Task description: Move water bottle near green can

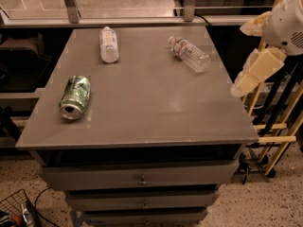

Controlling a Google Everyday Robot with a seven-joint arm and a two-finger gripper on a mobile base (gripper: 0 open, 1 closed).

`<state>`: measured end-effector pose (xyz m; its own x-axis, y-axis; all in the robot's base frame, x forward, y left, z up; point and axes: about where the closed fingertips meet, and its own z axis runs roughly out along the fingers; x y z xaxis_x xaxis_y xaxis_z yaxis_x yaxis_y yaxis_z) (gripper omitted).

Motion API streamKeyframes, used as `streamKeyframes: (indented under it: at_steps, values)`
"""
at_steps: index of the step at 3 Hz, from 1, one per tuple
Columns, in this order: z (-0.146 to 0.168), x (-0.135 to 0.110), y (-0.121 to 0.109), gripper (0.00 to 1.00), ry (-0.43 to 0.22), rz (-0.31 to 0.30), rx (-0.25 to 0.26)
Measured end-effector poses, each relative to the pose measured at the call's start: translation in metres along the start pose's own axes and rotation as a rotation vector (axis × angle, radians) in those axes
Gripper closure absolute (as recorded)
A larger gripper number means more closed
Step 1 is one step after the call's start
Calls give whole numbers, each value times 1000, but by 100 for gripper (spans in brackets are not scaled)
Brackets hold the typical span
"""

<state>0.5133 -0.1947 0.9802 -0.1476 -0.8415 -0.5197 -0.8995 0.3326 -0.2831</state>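
Grey surface w/ 2 bottles + 1 can, hand off to one side

Grey surface (151, 112) is the flat top of a cabinet w/ drawers (142, 178) stacked below it, standing on a speckled floor (265, 207). Three things lie on it, all tipped on their sides, none touching.

Water bottle (190, 56) lies at the back on the picture-right side, near that edge. It sits diagonal: capped end toward the back, base toward the right edge. Reddish/blue label band is close to the cap end.

Green can (75, 97) lies toward the front on the picture-left side, silver top facing the camera, body pointing back. It's well apart from the water bottle, w/ most of the bare surface between them.

Second bottle (109, 44), clear w/ a plain white label, lies at the back left, roughly lengthwise front-to-back, between the can and the rear edge.

Hand (240, 86) hangs past the surface's picture-right edge, just beside it and not over it, approx level w/ the water bottle but apart from it. It's a cream-coloured piece slanting down toward the edge from the white arm (289, 20) above. Nothing seen in it; it's open.

Wooden frame (279, 126) stands behind the hand. Wire basket (14, 211) sits on the floor at bottom left
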Motion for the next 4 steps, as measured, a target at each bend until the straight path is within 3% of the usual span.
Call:
streamKeyframes:
  at_steps: [2,4]
  values:
    - [37,-27,-33,0,-93,100,62]
    - [91,-35,-77,0,-191,255,125]
